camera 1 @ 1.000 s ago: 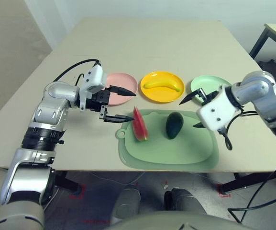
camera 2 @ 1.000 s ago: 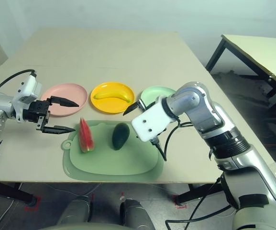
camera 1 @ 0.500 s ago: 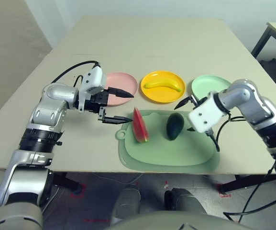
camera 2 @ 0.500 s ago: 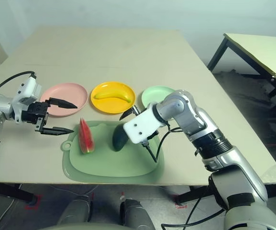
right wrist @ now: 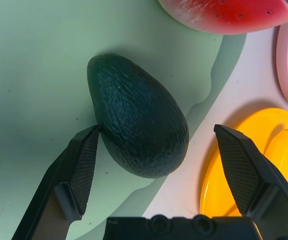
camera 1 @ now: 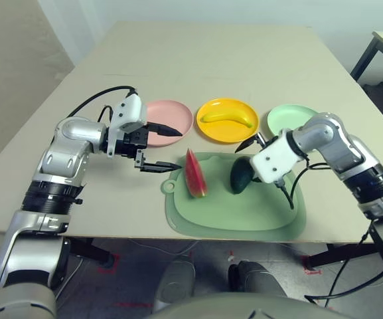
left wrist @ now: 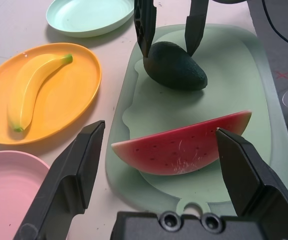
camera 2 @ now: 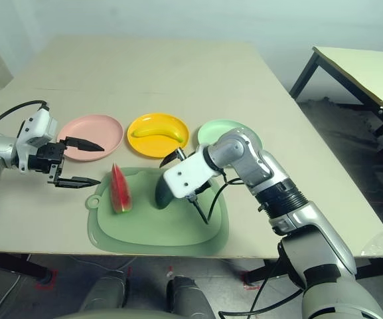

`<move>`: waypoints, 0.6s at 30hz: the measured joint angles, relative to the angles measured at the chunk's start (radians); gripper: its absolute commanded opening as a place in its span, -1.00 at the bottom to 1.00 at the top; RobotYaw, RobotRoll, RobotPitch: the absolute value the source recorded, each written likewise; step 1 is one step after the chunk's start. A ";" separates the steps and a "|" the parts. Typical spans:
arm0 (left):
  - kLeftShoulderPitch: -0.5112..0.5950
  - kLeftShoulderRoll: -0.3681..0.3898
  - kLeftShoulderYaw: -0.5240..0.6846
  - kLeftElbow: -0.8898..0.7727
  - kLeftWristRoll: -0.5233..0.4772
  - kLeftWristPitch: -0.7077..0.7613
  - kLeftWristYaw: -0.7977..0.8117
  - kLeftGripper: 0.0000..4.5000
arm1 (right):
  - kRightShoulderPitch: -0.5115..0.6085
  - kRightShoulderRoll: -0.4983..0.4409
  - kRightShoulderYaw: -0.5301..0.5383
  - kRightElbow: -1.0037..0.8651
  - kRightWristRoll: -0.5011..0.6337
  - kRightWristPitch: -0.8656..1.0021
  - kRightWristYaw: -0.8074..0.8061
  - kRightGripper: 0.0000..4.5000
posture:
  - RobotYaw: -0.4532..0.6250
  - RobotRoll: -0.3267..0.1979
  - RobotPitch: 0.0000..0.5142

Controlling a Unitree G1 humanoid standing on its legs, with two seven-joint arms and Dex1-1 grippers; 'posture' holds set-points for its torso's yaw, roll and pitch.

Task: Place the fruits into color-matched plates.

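Both grippers stand with their black fingers spread apart and hold nothing. My right gripper (camera 1: 252,154) reaches down over the pale green cutting mat with its fingers straddling the avocado; in the right wrist view one fingertip (right wrist: 91,137) sits right against the avocado's skin while the other is well clear of it on the far side. My left gripper (camera 1: 166,147) hovers over bare table just beside the mat's left edge, pointing across toward the watermelon wedge without touching it (one finger hangs over the rim of the pink plate). From largest to smallest: the beige table (camera 1: 211,60) carries everything. The cutting mat (camera 1: 234,219), a rounded rectangle, lies nearest me at the front edge. Behind it stand three round plates in a row: the pink plate (camera 1: 178,114) on the left, the yellow-orange plate (camera 1: 211,129) in the middle, and the mint green plate (camera 1: 285,118) on the right, partly hidden by my right arm. The yellow banana (camera 1: 226,117) lies in the yellow-orange plate. The watermelon wedge (camera 1: 194,174) stands on its green rind on the left part of the mat. The dark green avocado (camera 1: 241,175) lies on the mat to the wedge's right.
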 measured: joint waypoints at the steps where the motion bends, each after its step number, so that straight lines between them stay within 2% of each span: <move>1: 0.000 0.001 0.000 0.000 0.000 0.000 0.000 1.00 | 0.000 0.001 0.003 0.000 0.000 0.000 0.000 0.98 | 0.26 0.25 -0.71; 18: 0.004 0.022 0.004 -0.012 -0.003 0.000 0.010 1.00 | 0.001 0.010 0.016 0.030 -0.024 0.007 0.001 0.98 | 0.28 0.25 -0.70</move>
